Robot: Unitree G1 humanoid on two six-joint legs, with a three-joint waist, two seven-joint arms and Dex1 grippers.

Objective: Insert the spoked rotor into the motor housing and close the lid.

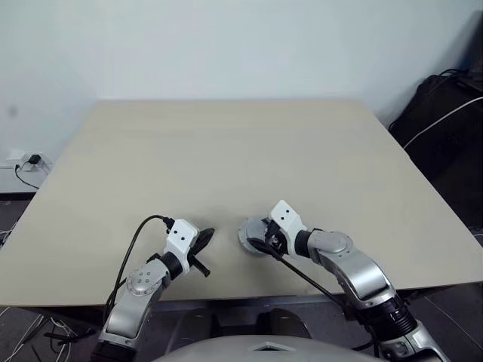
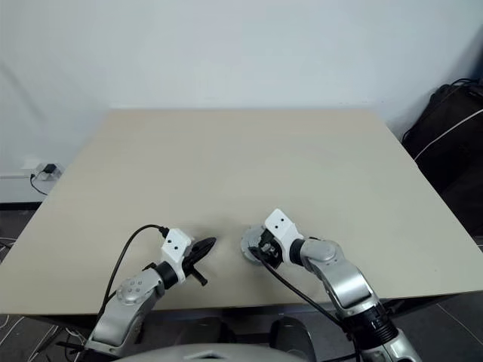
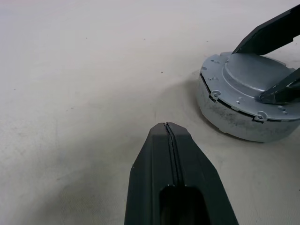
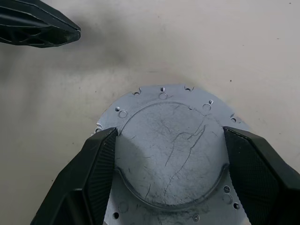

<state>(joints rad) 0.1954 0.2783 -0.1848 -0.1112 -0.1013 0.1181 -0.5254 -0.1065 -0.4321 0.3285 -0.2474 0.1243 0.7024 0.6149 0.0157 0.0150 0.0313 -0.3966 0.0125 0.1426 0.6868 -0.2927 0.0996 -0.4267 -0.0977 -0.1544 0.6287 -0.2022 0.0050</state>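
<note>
Our right end effector [image 4: 166,154] has its two black fingers [image 4: 93,173] spread wide, one on each side of the raised round centre of the lid [image 4: 171,145] — the pads sit against its curved edge, so we hold the lid by that raised part. The face turned up is the smooth grey one, scratched, with small holes and notches around its flat outer flange.

In the left wrist view the lid sits as the top of a low round silver body, the motor housing [image 3: 234,124], with a thin dark seam between flange and wall; the whole unit rests flat on the worktop [image 1: 226,151]. We cannot see inside it, so we cannot tell whether the spoked rotor is within.

Our left end effector [image 3: 168,129] has its fingers pressed together, nothing between them. It hovers low over the worktop, just beside the housing on its left, apart from it and pointing toward it.

From the head views, both arms meet near the front edge of the pale beige worktop, the housing [image 1: 253,237] between them. A black bag [image 1: 445,128] with a white cable lies on the floor off the right side — a wall socket [image 1: 26,161] sits low on the left.
</note>
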